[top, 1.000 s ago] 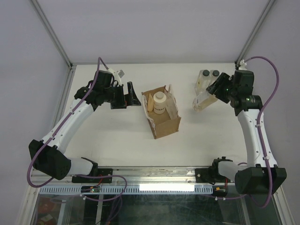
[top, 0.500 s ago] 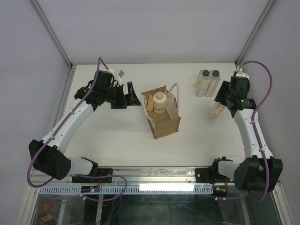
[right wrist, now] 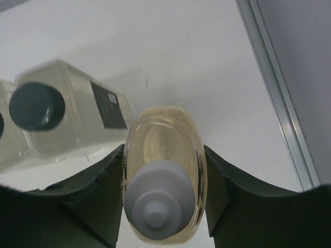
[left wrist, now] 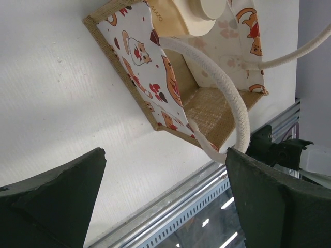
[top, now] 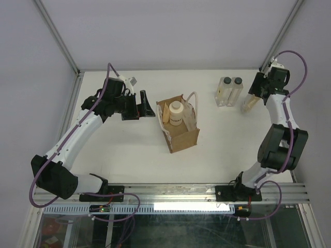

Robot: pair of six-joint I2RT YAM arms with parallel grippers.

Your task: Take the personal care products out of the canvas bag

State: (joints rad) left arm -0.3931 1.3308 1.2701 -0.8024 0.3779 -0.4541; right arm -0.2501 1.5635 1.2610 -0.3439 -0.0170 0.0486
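Observation:
The canvas bag (top: pixel 182 135) stands open mid-table, with the whitish bottle (top: pixel 176 112) upright inside; its cream cap (left wrist: pixel 202 10) and the bag's patterned side panel (left wrist: pixel 147 67) show in the left wrist view. Two clear squarish bottles with black caps (top: pixel 230 91) stand at the back right. My right gripper (top: pixel 252 98) is shut on the slim amber bottle (right wrist: pixel 163 150), white cap (right wrist: pixel 158 204) toward the camera, just right of a clear bottle (right wrist: pixel 72 116). My left gripper (top: pixel 147 106) is open and empty, left of the bag; a cream handle loop (left wrist: pixel 232 108) lies near its right finger (left wrist: pixel 279 206).
A tan object (top: pixel 165 113) leans inside the bag beside the whitish bottle; I cannot tell what it is. The metal frame rail (right wrist: pixel 279 103) runs close on the right of the amber bottle. The table's front rail (left wrist: pixel 196 206) shows below the left gripper.
My right gripper has carried the amber bottle rightward and back, from in front of the clear bottles to just right of them. The left arm and the bag have not moved.

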